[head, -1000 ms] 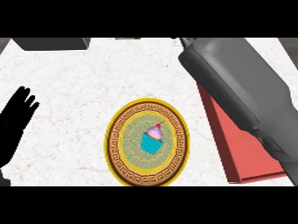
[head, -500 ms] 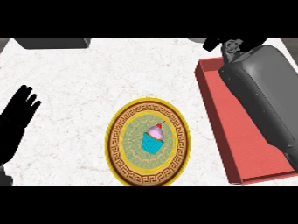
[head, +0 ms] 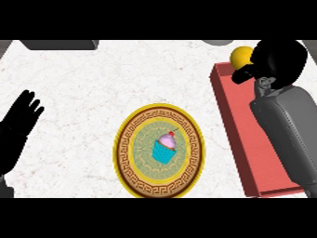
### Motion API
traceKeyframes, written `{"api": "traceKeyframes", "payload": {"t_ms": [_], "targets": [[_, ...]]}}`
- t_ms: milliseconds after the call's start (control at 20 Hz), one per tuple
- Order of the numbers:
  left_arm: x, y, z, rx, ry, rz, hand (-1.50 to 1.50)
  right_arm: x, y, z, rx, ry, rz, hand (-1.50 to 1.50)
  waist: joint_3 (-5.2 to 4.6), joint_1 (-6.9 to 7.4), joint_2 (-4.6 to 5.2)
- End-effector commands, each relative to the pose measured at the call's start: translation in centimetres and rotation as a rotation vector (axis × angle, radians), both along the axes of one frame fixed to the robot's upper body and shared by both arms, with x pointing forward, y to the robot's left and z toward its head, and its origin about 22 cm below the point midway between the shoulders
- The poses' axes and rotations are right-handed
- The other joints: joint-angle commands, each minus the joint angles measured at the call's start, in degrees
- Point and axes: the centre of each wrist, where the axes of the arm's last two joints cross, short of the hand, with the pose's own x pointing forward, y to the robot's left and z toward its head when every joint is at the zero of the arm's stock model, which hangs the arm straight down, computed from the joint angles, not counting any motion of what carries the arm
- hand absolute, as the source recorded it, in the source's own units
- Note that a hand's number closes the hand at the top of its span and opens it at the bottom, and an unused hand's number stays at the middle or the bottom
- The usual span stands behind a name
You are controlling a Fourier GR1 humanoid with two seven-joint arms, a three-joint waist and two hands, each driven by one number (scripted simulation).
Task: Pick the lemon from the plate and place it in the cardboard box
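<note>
Right hand (head: 274,60) curls its fingers around the yellow lemon (head: 241,56), holding it over the far end of the red box (head: 238,125) for release; left hand (head: 13,128) rests open, well left of the box

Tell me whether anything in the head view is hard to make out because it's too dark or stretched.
In the head view, both black hands read as near silhouettes: the right robot hand by the lemon shows little finger detail, and the left robot hand is flat black. The round plate looks taller than wide. The counter is evenly lit, no glare.
</note>
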Motion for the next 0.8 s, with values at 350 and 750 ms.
{"api": "traceKeyframes", "payload": {"t_ms": [350,750], "targets": [[0.3,-0.2,1.8,0.008,-0.023,-0.003,0.00,-3.4,-4.8,-5.9,0.232,0.063,-0.085,-1.50,0.00,0.19,-0.02],[-0.3,-1.2,-0.1,-0.006,-0.009,-0.006,0.00,-4.1,-3.1,-3.2,0.392,-0.448,-0.114,-1.50,0.04,-0.24,-0.15]]}}
